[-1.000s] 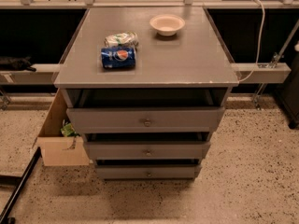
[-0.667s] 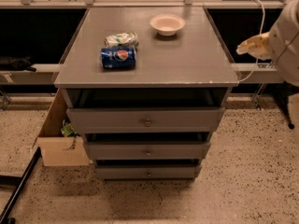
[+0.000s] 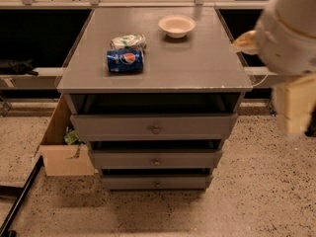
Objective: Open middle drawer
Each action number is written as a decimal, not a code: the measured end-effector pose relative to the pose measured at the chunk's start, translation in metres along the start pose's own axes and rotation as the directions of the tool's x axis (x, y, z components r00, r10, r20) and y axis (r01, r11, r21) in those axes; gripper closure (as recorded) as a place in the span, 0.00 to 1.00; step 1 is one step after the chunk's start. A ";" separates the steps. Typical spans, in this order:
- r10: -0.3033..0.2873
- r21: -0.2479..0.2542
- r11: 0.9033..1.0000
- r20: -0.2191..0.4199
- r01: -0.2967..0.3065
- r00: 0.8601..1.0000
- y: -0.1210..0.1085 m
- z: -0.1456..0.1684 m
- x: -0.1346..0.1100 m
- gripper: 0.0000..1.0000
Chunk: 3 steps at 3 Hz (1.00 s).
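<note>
- The middle drawer (image 3: 155, 158) sits under the desk's front edge, between the taller top drawer (image 3: 153, 126) and the slim bottom drawer (image 3: 157, 182). Looks pushed in to me, so the task hasn't really started.
- Its little round knob (image 3: 156, 161) is dead centre on the front. That's the only thing to grab, so I'd guess that's where the pull has to happen.
- The gripper (image 3: 245, 42) hangs just off the desk's right edge, up near the front right corner. It's well apart from the drawer and touching nothing. It's spread wide open.
- My read: it's up there because the arm comes in from the right side, and it'll need to drop below the front edge and swing to the middle.
- On the desk (image 3: 197, 73): a blue can (image 3: 125, 60) lying on its side, a crumpled packet (image 3: 128, 41) just behind it, and a bowl (image 3: 177, 25) toward the back edge. All clear of the drawer's path.
- A cardboard box (image 3: 61, 154) sits on the floor by the desk's left side, so it shouldn't block anything.
</note>
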State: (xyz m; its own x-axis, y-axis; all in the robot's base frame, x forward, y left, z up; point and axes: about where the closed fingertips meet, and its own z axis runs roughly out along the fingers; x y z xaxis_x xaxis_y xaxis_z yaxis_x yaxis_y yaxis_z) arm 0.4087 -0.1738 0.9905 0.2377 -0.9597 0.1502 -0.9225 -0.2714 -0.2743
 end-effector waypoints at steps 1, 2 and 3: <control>-0.055 -0.055 0.997 0.086 0.060 0.995 -0.053 0.047 -0.038 0.00; -0.076 -0.060 0.995 0.143 0.086 0.987 -0.057 0.071 -0.057 0.00; -0.084 -0.045 0.995 0.147 0.091 0.986 -0.064 0.070 -0.061 0.00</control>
State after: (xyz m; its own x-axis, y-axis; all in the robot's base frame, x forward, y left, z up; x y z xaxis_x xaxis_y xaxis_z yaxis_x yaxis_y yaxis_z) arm 0.4741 -0.1030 0.9323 0.3565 -0.9338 0.0310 -0.9097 -0.3545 -0.2164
